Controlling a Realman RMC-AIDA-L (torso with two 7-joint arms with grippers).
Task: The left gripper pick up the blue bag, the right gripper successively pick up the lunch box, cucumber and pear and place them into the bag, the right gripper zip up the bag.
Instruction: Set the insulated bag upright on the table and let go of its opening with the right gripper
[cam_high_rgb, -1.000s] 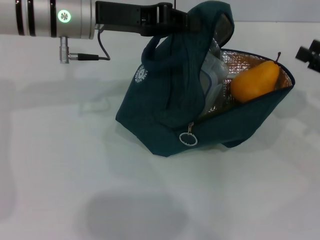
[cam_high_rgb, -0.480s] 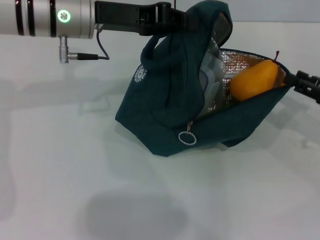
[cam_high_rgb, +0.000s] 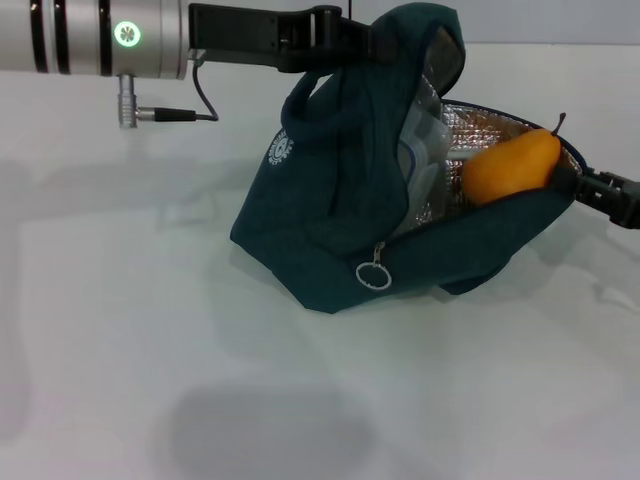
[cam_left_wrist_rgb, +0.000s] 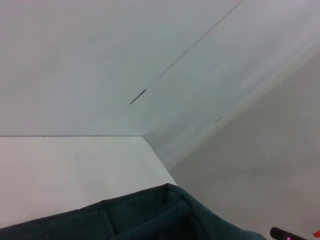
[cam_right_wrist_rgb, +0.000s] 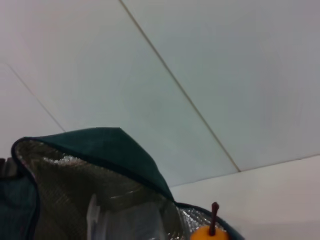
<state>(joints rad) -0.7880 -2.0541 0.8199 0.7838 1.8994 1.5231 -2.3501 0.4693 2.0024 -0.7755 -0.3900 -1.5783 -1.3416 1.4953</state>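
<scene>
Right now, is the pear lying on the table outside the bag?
No, the pear sits inside the open bag, resting against its silver lining near the right rim.

Head high; wrists close — perhaps upward-tilted.

Materials and finishes, bag station

Blue bag (cam_high_rgb: 330, 210): matt teal woven cloth, crinkled silver foil lining, metal ring zip pull (cam_high_rgb: 375, 275). Pear (cam_high_rgb: 510, 167): smooth, slightly glossy orange skin. Lunch box (cam_high_rgb: 422, 160): clear glossy plastic. Left end effector (cam_high_rgb: 345, 38): matt black, brushed silver metal wrist. Table (cam_high_rgb: 120, 330): smooth matt white.
</scene>
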